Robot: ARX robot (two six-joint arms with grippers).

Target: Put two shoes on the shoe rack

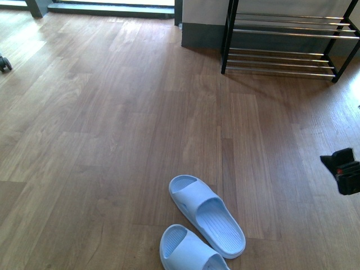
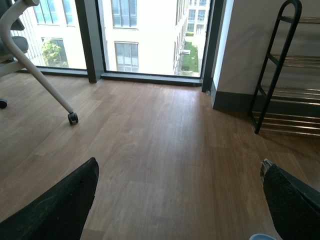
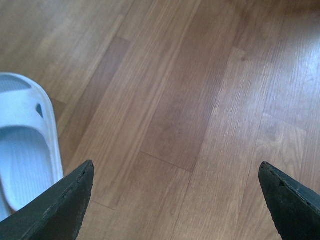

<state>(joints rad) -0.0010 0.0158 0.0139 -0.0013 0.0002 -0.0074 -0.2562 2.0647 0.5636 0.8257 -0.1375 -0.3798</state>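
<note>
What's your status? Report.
Left gripper open, right gripper open. Two pale blue rubber slides on wooden floor. Black-framed chrome-rod shoe rack ahead; no obstacle seen.

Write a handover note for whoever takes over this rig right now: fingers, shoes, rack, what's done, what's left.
Left gripper: fingers open, holding nothing, over bare floor.
Right gripper: fingers open, holding nothing, to the right of the slides.
Far slide and near slide: on the floor just ahead, side by side.
Rack: ahead to the right by the wall; no shoe shows on it.
Done: nothing. Left: grasp both slides and set them on the rack.
</note>
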